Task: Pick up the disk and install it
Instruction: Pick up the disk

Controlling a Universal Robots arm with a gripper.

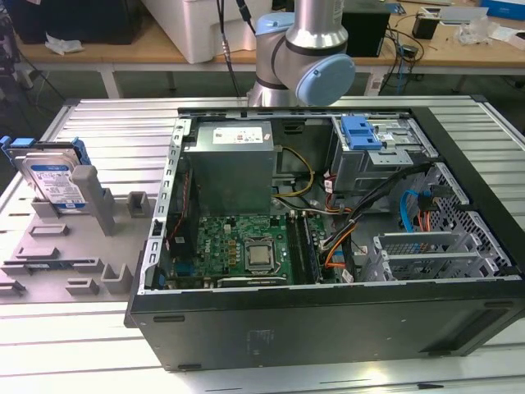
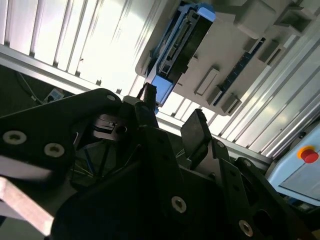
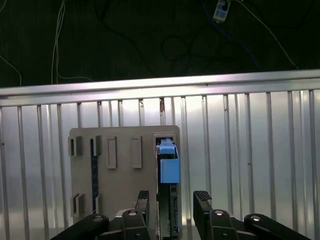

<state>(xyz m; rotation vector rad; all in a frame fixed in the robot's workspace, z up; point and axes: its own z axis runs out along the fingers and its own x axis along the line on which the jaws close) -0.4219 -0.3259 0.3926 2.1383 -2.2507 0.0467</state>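
Clearly silver disk (image 1: 57, 182), blue-railed, labelled

Nothing legible tbh: the disk (image 1: 56, 182) has a blue-and-white label, the power supply (image 1: 232, 168) a white sticker, print too small.

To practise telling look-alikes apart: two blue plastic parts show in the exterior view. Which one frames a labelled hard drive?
The disk standing in the grey holder at the exterior view's left; the blue latch inside the computer case bears no label.
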